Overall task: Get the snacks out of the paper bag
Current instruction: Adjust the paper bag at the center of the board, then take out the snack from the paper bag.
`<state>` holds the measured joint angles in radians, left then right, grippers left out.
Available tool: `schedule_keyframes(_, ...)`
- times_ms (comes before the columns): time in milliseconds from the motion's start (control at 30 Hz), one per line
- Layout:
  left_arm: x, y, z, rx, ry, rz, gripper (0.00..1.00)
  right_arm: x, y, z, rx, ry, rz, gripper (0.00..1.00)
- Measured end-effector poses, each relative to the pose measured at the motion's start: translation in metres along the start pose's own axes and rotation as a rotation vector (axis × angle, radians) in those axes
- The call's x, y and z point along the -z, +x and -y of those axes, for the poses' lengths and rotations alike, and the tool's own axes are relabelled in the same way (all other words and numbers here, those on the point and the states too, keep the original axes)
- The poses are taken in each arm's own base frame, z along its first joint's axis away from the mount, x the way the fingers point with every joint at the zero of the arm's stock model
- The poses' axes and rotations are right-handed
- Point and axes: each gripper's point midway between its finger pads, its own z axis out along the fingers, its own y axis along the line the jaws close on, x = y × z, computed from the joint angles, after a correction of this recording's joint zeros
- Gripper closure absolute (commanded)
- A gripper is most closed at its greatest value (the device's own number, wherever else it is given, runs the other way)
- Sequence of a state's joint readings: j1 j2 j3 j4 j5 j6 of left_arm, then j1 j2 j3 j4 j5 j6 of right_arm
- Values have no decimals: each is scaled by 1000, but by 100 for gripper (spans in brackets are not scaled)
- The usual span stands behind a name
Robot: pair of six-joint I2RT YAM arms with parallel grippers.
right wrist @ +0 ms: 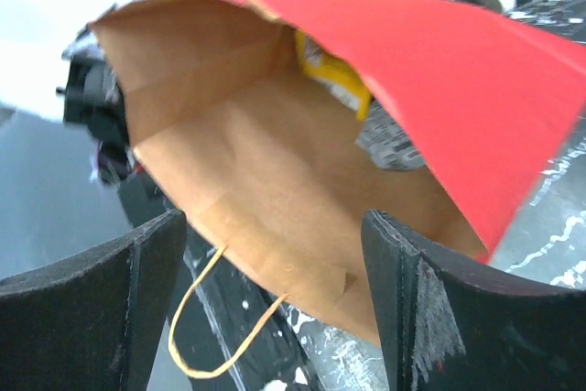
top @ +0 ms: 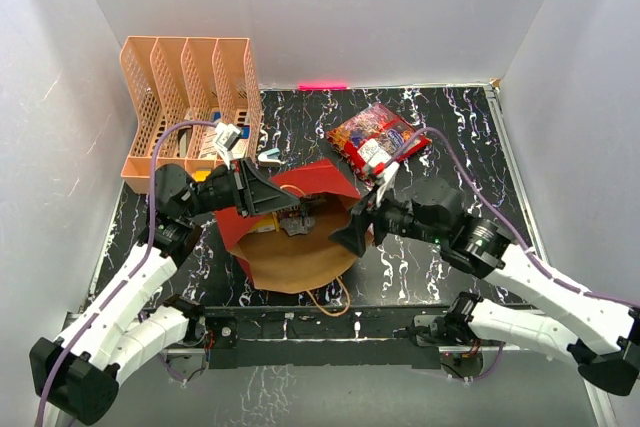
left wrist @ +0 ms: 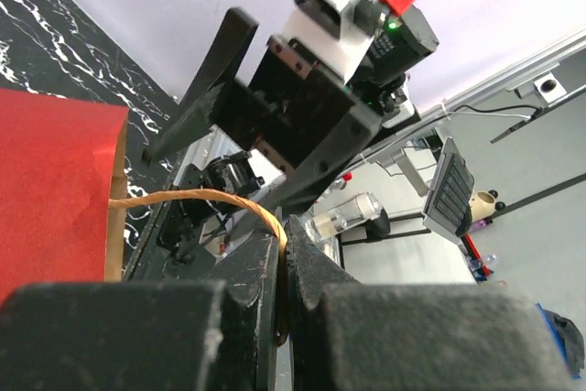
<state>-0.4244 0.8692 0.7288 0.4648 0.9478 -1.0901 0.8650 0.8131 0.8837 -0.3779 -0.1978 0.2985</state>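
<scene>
nearest the arm bases, a loose handle loop [top: 330,303] lies on the black marbled table [top: 300,117], just in front of the bag's mouth. the paper bag [top: 300,259] lies on its side in the middle of the table. its mouth opens toward the near edge, with the brown inside showing and the glossy red outside on top.

the left gripper [left wrist: 284,258] is clenched on the bag's other twisted tan handle [left wrist: 201,197], which is pinched between its fingers at the upper lip of the mouth. the right gripper [right wrist: 275,222] faces the mouth from the right. its fingers are spread wide with nothing between them, and whether they touch the paper cannot be told.

deep inside the bag, under the red upper wall, a yellow packet [right wrist: 331,75] and a silver packet [right wrist: 389,146] lie side by side.

beyond the bag, toward the far right of the table, the large red candy bag [top: 378,139] lies outside the paper bag, showing its clear window and white label.

a peach file rack [top: 190,97] stands at the far left. a pink stick [top: 322,85] lies along the foot of the back wall.
</scene>
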Motion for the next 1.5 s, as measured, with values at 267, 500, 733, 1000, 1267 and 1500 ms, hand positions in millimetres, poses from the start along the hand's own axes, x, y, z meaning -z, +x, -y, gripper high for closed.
schedule_keyframes(267,-1,11,14,-15,23,-5,100,-5,31,-67,319,-333,-28,21)
schedule_keyframes(500,0,15,11,-11,3,-10,100,-19,87,-96,656,-473,-72,23)
schedule_keyframes(733,2,19,7,-18,-25,-13,100,-40,114,-86,950,-462,-109,27)
schedule_keyframes(1000,3,12,10,-48,-48,17,100,-71,133,-39,1181,-280,-203,42)
schedule_keyframes(1267,3,8,10,-56,-55,30,100,-95,147,-8,1344,-167,-293,44)
schedule_keyframes(1500,2,8,11,-57,-52,32,100,-116,164,18,1381,-133,-368,44)
